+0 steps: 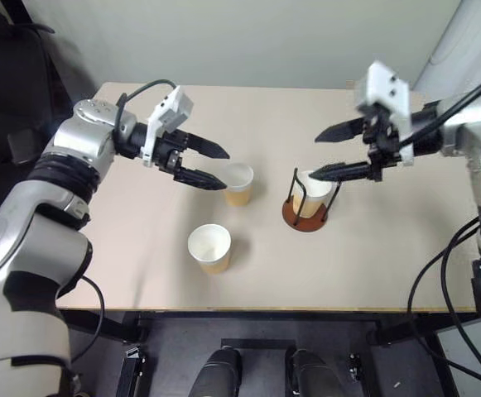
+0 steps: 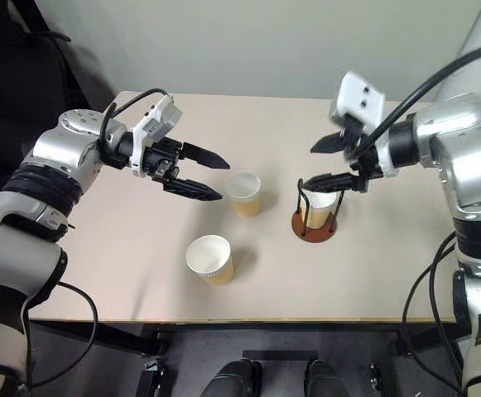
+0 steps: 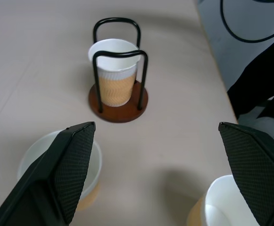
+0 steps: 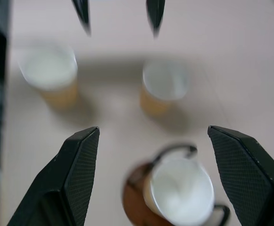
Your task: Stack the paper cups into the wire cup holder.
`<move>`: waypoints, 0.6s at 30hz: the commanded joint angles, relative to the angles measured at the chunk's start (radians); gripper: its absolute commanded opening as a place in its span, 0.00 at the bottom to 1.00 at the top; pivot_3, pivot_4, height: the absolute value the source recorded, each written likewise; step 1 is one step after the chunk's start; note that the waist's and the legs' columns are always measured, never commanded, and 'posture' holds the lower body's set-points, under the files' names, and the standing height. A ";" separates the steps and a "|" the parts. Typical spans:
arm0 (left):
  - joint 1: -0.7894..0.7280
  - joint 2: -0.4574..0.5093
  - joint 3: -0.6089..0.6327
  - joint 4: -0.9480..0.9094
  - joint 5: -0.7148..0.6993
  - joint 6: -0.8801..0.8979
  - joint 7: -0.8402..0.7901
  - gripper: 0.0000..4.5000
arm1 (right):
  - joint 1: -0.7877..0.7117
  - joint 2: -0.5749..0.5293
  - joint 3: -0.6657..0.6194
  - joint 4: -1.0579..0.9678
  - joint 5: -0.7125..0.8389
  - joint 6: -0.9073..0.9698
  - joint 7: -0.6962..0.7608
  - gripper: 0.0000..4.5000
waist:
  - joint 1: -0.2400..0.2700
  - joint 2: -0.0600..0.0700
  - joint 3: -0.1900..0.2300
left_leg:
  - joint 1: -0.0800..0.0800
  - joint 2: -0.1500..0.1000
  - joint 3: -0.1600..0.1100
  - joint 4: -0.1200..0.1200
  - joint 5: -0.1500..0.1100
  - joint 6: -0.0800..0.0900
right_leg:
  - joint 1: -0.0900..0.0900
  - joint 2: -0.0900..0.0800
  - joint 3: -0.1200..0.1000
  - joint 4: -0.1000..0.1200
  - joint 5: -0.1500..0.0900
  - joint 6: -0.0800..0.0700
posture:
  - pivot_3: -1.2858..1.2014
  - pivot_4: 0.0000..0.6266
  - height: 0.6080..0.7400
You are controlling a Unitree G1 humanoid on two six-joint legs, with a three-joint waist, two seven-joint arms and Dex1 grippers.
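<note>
Three tan, white-rimmed paper cups (image 1: pixel 209 247); one inside the wire cup holder (image 1: pixel 306 217).

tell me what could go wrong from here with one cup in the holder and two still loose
The left gripper, jaws open, hovers well above the table, short of the far loose cup; a skewed approach could tip it. The right gripper, open well above the wire cup holder, could snag its loops or the seated cup.

cup in wire cup holder (image 1: pixel 306 207) centre-right | two paper cups (image 1: pixel 238 183) centre, loose | left gripper (image 1: pixel 215 165) spread, empty | right gripper (image 1: pixel 327 153) spread above holder
</note>
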 commanded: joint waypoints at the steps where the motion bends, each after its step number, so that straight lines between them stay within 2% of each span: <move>1: -0.051 0.010 0.006 0.018 0.035 -0.052 -0.031 1.00 | -0.044 0.020 -0.149 -0.059 0.123 0.140 -0.083 0.83 | 0.001 0.000 0.000 | 0.000 0.001 -0.001 0.000 0.000 0.000 | 0.000 -0.002 0.001 0.000 0.000 -0.001 | 0.52 0.24 1.00; 6: -0.085 -0.025 0.000 0.072 0.114 -0.158 -0.031 1.00 | -0.017 -0.010 -0.200 -0.077 0.188 0.171 -0.173 0.83 | 0.007 0.000 0.000 | 0.000 0.000 -0.002 -0.002 0.000 0.000 | -0.001 -0.001 0.000 0.001 -0.001 -0.002 | 0.52 0.24 1.00; 12: -0.157 -0.096 0.007 0.234 0.406 -0.458 -0.031 1.00 | 0.030 -0.082 -0.200 -0.073 0.233 0.150 -0.219 0.83 | 0.006 0.000 0.000 | 0.000 -0.001 -0.004 -0.002 -0.001 0.001 | -0.001 -0.002 0.001 0.000 -0.001 0.000 | 0.52 0.24 1.00; 18: -0.188 -0.145 0.045 0.317 0.624 -0.564 -0.031 1.00 | 0.046 -0.132 -0.186 -0.059 0.267 0.121 -0.239 0.83 | -0.003 0.000 0.000 | -0.001 0.000 -0.001 -0.004 -0.001 0.002 | -0.004 -0.002 0.003 0.000 0.000 0.003 | 0.52 0.24 1.00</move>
